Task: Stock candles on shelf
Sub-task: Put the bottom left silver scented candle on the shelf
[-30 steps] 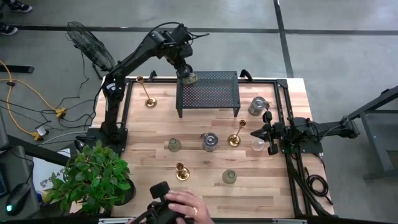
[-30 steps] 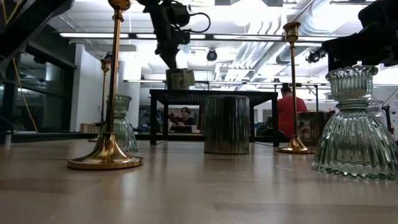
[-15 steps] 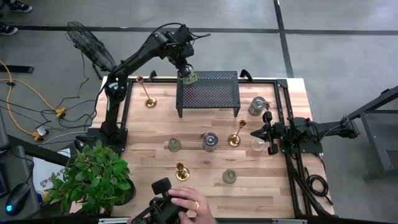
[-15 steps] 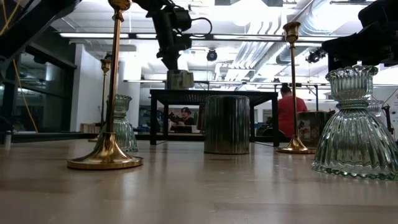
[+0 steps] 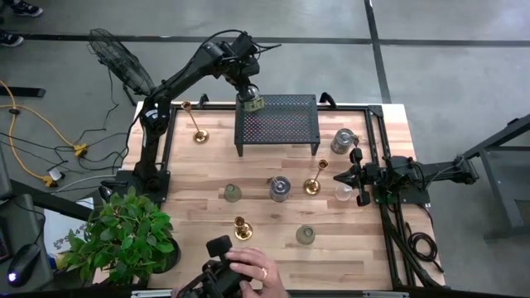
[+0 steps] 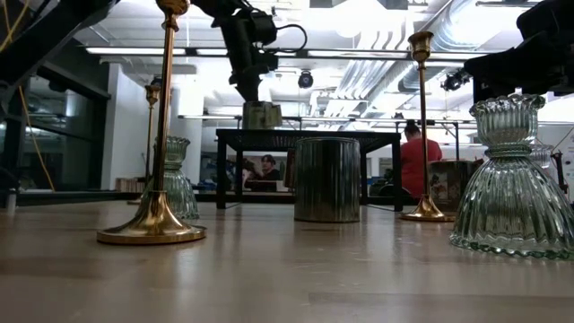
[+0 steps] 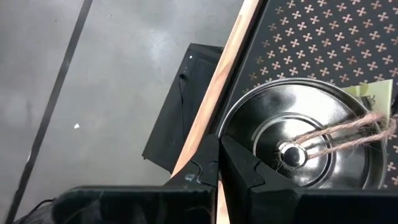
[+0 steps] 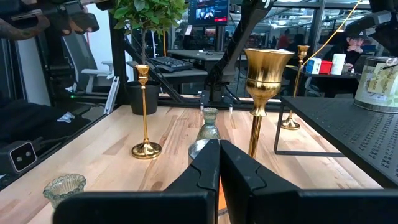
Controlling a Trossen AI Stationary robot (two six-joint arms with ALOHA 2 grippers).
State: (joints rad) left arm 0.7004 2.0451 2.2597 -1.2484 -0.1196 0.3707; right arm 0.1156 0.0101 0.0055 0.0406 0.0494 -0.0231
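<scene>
The black mesh shelf [image 5: 277, 124] stands at the table's far middle. A jar candle with a metal lid, twine and a paper tag [image 5: 251, 103] rests on the shelf's far left corner [image 6: 261, 115]. My left gripper [image 7: 217, 142] is shut right above it, fingertips at the lid's rim. My right gripper [image 5: 338, 176] is shut and waits at the table's right, beside a clear glass holder [image 5: 344, 192]. Brass candlesticks [image 5: 199, 132] [image 5: 313, 184] [image 5: 242, 229] and glass jars [image 5: 280, 189] [image 5: 233, 193] [image 5: 305, 235] [image 5: 342, 141] stand on the table. My left gripper's shut fingertips [image 7: 210, 155] stand at the edge of the candle's metal lid [image 7: 231, 127], coming from above. I cannot tell whether they touch it. The candle stands upright on the shelf's mesh top.
A leafy potted plant [image 5: 124, 236] stands at the near left corner. A person's hand holds a black device [image 5: 248, 269] at the near edge. Black frame rails [image 5: 377, 157] run along the table's sides. Free room remains on the shelf's middle and right.
My left gripper has shifted a little toward the table's right above the jar candle, which stays on the shelf's far left corner. The person's hand at the near edge has moved slightly toward the right.
</scene>
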